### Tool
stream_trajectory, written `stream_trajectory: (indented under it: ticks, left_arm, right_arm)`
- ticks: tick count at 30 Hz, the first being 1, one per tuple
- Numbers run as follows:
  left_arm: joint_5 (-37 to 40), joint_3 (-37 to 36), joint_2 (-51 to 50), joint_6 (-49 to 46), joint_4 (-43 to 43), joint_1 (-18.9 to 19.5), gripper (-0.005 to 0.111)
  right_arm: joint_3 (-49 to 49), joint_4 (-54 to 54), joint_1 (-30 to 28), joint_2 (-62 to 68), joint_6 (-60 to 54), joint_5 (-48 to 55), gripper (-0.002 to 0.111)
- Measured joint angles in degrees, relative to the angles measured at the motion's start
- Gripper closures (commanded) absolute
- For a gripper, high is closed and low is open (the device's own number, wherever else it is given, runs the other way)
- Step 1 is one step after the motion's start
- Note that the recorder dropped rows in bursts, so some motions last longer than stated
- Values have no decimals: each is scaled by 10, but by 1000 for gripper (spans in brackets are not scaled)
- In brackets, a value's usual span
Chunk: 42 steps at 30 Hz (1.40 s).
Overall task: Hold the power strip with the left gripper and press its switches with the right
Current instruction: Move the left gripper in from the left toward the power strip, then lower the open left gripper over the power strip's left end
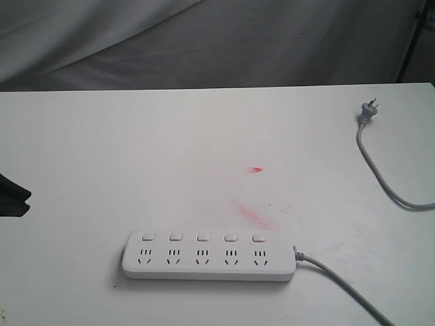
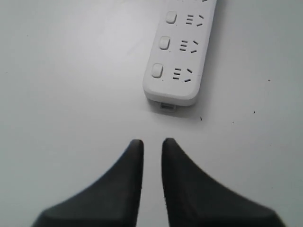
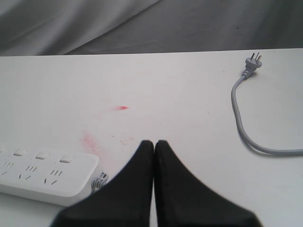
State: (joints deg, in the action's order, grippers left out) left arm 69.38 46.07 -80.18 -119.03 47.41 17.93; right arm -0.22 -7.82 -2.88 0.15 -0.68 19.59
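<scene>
The power strip (image 1: pixel 209 256) lies flat on the white bench (image 1: pixel 136 149) in the lower centre of the exterior frame, its switches (image 1: pixel 202 237) facing up. The left gripper (image 2: pixel 152 144) hovers just short of the strip's end, fingers (image 2: pixel 130 161) slightly apart and holding nothing. The right gripper (image 3: pixel 154 144) has its fingers pressed together, empty, near the cable (image 1: pixel 340 282) end.
</scene>
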Motion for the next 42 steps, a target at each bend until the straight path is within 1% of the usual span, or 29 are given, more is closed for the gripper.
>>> stream_trajectory:
  ticks: [6, 8, 9, 11, 18, 21, 30, 34, 37, 42]
  left_arm:
    - [0, 0, 0, -4, 0, 0, 42]
    - [0, 0, 0, -4, 0, 0, 32]
    - [0, 0, 0, -4, 0, 0, 29]
    - [0, 0, -6, -4, 0, 0, 25]
    - [0, 0, -35, -4, -1, -1, 25]
    - [0, 0, -47, -4, -5, -15, 25]
    - [-5, 1, -93, -5, -8, -93, 26]
    - [-38, 1, -115, -5, -11, -126, 26]
    - [-67, 1, -129, -6, -11, -146, 26]
    - [-94, 1, -155, -6, -10, -175, 26]
  right_arm:
    - [0, 0, 0, 0, 0, 0, 108]
    - [0, 0, 0, 0, 0, 0, 108]
    - [0, 0, 0, 0, 0, 0, 108]
    - [0, 0, 0, 0, 0, 0, 108]
    - [0, 0, 0, 0, 0, 0, 108]
    - [0, 0, 0, 0, 0, 0, 108]
    - [0, 0, 0, 0, 0, 0, 108]
    - [0, 0, 0, 0, 0, 0, 108]
    - [0, 0, 0, 0, 0, 0, 108]
    - [0, 0, 0, 0, 0, 0, 108]
